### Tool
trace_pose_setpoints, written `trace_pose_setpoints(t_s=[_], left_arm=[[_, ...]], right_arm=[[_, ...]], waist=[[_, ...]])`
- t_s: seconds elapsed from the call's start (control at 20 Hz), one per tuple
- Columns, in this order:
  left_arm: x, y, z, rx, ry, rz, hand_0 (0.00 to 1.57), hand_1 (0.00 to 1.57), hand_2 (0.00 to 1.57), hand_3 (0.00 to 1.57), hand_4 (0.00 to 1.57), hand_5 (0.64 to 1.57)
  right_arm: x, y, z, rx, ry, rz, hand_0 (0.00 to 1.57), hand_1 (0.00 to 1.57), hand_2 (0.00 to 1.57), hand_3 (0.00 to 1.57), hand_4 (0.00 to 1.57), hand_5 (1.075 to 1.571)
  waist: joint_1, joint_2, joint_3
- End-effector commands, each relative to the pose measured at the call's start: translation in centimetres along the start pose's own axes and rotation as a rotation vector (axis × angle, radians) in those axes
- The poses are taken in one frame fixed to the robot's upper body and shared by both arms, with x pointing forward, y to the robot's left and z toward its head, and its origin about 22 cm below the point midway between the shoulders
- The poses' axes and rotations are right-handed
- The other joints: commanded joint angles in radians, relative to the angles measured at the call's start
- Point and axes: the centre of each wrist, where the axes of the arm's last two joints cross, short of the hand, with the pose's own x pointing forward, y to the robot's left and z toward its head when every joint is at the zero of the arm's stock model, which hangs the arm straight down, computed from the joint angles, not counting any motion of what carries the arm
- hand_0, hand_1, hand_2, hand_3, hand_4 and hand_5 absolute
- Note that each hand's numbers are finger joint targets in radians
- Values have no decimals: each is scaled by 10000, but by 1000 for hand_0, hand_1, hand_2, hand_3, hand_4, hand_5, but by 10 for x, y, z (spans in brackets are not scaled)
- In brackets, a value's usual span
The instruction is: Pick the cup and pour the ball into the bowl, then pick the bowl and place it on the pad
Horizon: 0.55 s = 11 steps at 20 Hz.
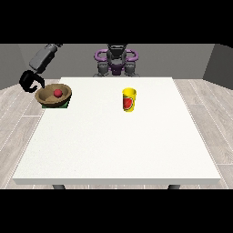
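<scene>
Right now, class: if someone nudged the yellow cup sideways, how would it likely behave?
The yellow cup stands upright and is taller than wide, so a high push would probably tip it. Its round wall suggests it would roll once down. It looks empty, the ball being in the bowl, so likely light.

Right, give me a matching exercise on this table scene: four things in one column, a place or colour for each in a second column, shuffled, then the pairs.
Things:
1. ball
2. cup
3. bowl
4. robot hand at the view's left

Places or colours:
A. yellow, upright near the table's middle
B. red, lying inside the bowl
C. black, above the floor just off the table's left edge
D. brown, resting on the green pad

Pairs: 1-B, 2-A, 3-D, 4-C
</scene>
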Motion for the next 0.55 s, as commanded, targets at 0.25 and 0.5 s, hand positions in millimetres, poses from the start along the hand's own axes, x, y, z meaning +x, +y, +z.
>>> trace_pose_setpoints(t_s=[0.25,0.5], left_arm=[[-5,-53,-6,-1279,524,1323,0,0,0,0,983,1570],[-65,-53,10,-517,2975,924,0,0,0,0,983,1570]], right_arm=[[7,-31,7,-798,1173,281,0,0,0,0,0,1471],[71,16,-17,1227,-308,429,0,0,0,0,701,1219]], waist=[[270,-1355,38],[-653,-3696,-50]])
